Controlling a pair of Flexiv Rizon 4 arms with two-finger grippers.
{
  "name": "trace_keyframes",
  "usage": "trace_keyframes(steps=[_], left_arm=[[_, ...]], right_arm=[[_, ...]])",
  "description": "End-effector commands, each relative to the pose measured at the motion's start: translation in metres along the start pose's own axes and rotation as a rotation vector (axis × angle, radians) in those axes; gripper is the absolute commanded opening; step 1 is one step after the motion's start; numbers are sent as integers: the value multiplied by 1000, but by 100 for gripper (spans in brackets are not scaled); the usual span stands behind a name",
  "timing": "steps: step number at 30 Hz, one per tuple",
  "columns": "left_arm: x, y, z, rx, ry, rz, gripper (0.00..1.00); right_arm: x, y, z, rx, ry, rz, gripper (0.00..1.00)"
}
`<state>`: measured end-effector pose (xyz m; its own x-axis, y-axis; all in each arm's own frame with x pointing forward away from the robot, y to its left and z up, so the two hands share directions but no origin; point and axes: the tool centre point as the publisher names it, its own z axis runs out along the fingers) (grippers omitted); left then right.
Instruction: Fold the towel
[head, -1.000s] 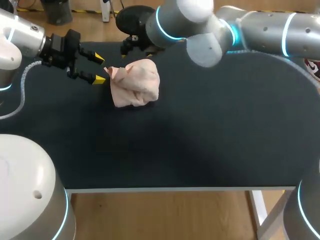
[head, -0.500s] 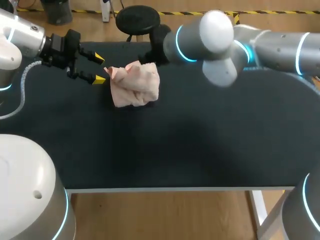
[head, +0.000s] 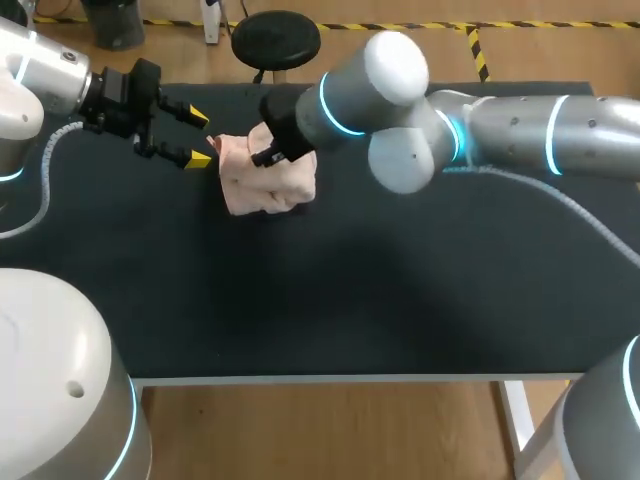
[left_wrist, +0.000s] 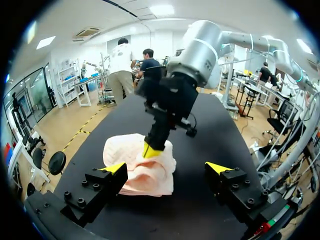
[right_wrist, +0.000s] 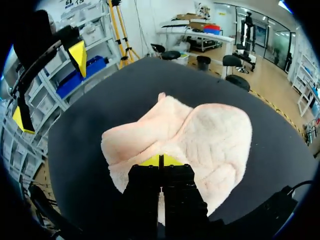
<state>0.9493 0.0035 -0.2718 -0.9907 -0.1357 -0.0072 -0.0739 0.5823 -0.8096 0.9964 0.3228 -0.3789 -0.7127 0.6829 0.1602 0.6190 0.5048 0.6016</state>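
**Head view:** The towel (head: 262, 185) lies crumpled in a pink heap on the black tabletop (head: 400, 280), in its far left part. The left pincer (head: 199, 138) sits just beside the heap with its fingers spread, one yellow tip close to the cloth. The right arm comes in from the right and reaches past the middle. The right pincer (head: 268, 155) is on top of the heap, with its tips hidden here.

**Left wrist view:** The left pincer (left_wrist: 166, 168) is spread wide. The towel (left_wrist: 135, 172) lies ahead of it, nearer one finger than the other; whether it touches that finger I cannot tell. The right pincer (left_wrist: 151, 150) comes down from above, its yellow tips pressed together on the top of the heap.

**Right wrist view:** The right pincer (right_wrist: 160, 160) has its fingers pressed together, tips against the towel (right_wrist: 210, 135). Whether any cloth is caught between them I cannot tell. Beyond the towel stands the left pincer (right_wrist: 48, 85), spread.
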Motion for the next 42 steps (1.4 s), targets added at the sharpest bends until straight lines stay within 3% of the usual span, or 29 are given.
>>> trace_keyframes(steps=[1, 10, 20, 21, 22, 23, 29, 33, 38, 42], left_arm=[[0, 0, 0, 1, -1, 1, 100], [0, 0, 0, 1, -1, 1, 100], [0, 0, 0, 1, -1, 1, 100], [0, 0, 0, 1, -1, 1, 100], [0, 0, 0, 1, -1, 1, 100], [0, 0, 0, 1, -1, 1, 100], [0, 0, 0, 1, -1, 1, 100], [0, 0, 0, 1, -1, 1, 100], [0, 0, 0, 1, -1, 1, 100], [0, 0, 0, 1, -1, 1, 100]], right_arm=[[1, -11, 18, 53, 125, -11, 0], [10, -46, 40, 172, 169, 6, 0], [7, -23, 14, 103, 143, -18, 0], [8, -19, 7, 90, 145, -28, 13], [9, -16, 1, 81, 142, -43, 46], [11, -12, -5, 80, 130, -59, 100], [19, 6, -49, 40, 105, -188, 100], [12, 9, -69, 37, 70, -248, 100], [-3, 7, -86, -11, 48, -239, 100], [-3, 7, -86, -11, 48, -239, 100]])
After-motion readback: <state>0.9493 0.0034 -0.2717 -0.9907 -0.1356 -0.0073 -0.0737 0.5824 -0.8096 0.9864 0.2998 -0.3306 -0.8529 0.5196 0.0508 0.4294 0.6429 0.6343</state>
